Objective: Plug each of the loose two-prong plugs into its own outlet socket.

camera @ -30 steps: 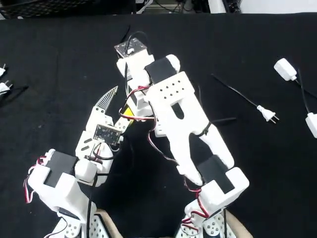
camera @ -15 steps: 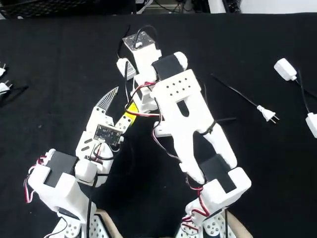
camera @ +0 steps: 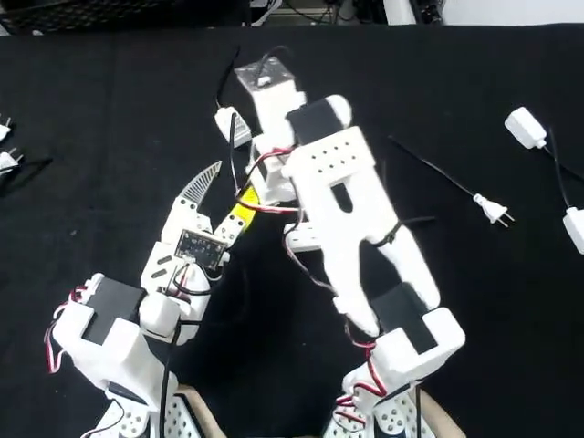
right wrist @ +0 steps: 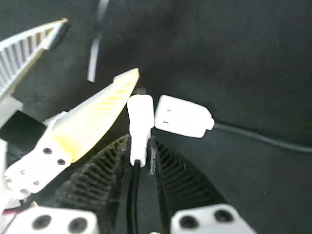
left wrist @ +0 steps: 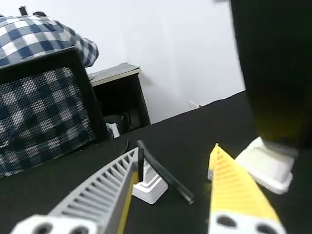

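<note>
The right gripper is clamped on a white plug, with the cord running back between its black fingers. The prongs are hidden. The plug's tip lies just beside, possibly touching, a white socket. From above, the right arm covers this grip. The left gripper stands open nearby, holding nothing. A second plug lies well to the right, and an edge socket is cut off.
</note>
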You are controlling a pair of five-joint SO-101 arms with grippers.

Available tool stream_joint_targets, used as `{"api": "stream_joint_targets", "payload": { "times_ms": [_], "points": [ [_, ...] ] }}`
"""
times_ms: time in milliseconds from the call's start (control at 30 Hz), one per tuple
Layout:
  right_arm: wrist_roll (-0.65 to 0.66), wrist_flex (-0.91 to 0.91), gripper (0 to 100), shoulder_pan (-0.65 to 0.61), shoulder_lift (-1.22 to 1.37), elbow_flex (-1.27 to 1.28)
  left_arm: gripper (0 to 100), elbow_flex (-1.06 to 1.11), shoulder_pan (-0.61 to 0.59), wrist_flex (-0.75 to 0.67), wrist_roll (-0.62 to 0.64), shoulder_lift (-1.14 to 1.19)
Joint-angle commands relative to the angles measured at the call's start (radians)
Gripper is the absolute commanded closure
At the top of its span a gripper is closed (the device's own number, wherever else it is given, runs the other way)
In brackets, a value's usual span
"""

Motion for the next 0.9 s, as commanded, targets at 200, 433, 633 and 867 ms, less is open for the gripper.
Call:
{"api": "stream_joint_targets", "payload": {
  "times_ms": [200, 433, 633, 867],
  "points": [
    [-0.071, 0.052, 98.5, 0.103, 0.081, 0.044, 76, 0.007, 0.013, 0.003, 0.003, -0.003],
    [-0.097, 0.052, 98.5, 0.101, 0.125, 0.044, 76, 0.005, 0.010, 0.003, 0.003, -0.003],
    [-0.089, 0.054, 98.5, 0.091, 0.124, 0.087, 76, 0.002, 0.008, 0.005, 0.003, -0.003],
    [-0.095, 0.057, 98.5, 0.037, 0.124, 0.110, 76, 0.002, 0.008, 0.005, 0.003, -0.002]
  ]
}}
